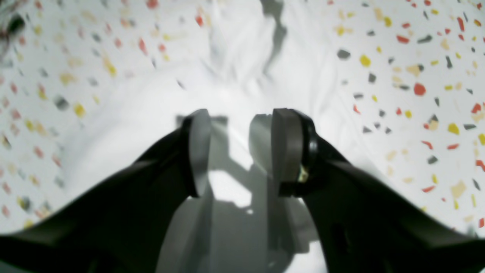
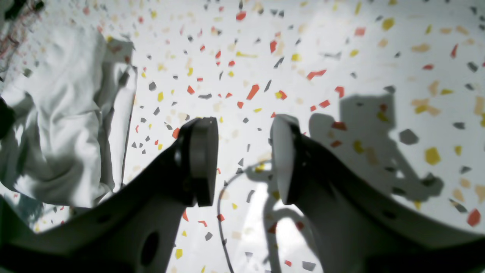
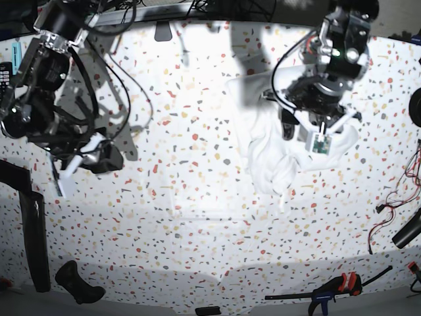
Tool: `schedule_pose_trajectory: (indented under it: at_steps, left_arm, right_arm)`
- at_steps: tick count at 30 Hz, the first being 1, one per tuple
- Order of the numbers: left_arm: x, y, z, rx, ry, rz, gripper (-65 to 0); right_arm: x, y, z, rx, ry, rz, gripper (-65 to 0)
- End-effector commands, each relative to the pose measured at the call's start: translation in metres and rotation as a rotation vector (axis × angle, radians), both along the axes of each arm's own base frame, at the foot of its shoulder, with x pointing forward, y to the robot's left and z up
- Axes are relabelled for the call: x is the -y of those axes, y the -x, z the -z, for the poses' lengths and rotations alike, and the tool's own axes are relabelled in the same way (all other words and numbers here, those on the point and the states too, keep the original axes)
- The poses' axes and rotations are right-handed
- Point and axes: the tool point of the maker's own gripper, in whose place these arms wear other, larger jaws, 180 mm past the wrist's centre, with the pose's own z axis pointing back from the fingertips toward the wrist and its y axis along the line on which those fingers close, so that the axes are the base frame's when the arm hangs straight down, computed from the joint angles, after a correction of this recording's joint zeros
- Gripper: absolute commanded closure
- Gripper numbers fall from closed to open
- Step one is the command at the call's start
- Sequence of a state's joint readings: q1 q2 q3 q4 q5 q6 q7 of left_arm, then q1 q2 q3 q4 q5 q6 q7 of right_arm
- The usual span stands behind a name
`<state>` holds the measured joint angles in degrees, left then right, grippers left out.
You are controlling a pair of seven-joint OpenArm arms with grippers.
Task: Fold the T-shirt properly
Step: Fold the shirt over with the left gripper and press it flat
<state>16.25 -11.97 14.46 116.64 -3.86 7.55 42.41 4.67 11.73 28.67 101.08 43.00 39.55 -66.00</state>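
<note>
Left hand (image 1: 237, 151) parted, empty above crumpled T-shirt (image 3: 276, 155), right hand (image 2: 242, 159) parted, empty over bare table (image 3: 197, 197)

Bare tabletop (image 3: 197, 197) between arms lies open; the T-shirt (image 3: 270, 158) bunches right.

White speckled terrazzo tabletop (image 3: 197, 217), bright overhead light, hard shadows, clamp (image 3: 332, 291) at edge

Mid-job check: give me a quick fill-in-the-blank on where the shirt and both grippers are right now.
1. The white T-shirt lies ____ rather than folded.
2. The left gripper hangs directly over the ____.
3. The right gripper hangs over bare ____ tabletop.
4. Both grippers' jaws stand ____.

Missing words: crumpled; T-shirt; speckled; open
</note>
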Motion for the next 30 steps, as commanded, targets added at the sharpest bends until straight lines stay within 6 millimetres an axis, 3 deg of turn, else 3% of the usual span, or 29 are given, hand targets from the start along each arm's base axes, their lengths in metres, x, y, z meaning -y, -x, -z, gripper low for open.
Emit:
schedule_pose_trajectory:
  at_steps: [1,7,15,21,30]
  left_arm:
    - [0.000,-0.004,-0.011,0.062,-0.002,-0.002,-25.4]
    - [-0.012,-0.001,0.022,0.049,-0.099,-0.012,-25.4]
    - [-0.002,-0.018,0.073,0.016,-0.125,0.126,-25.4]
    - [0.014,-0.033,0.069,0.023,-0.050,0.172,-25.4]
    - [0.085,-0.024,0.058,0.032,0.095,0.334,-25.4]
  right_arm:
    - [0.001,-0.007,-0.020,0.074,-0.010,-0.008,-23.4]
    - [0.001,-0.007,-0.022,0.078,-0.015,-0.011,-23.4]
    - [0.001,-0.007,-0.022,0.079,-0.015,-0.011,-23.4]
    - [0.001,-0.007,-0.022,0.079,-0.014,-0.011,-23.4]
    - [0.001,-0.007,-0.022,0.080,-0.015,-0.011,-23.4]
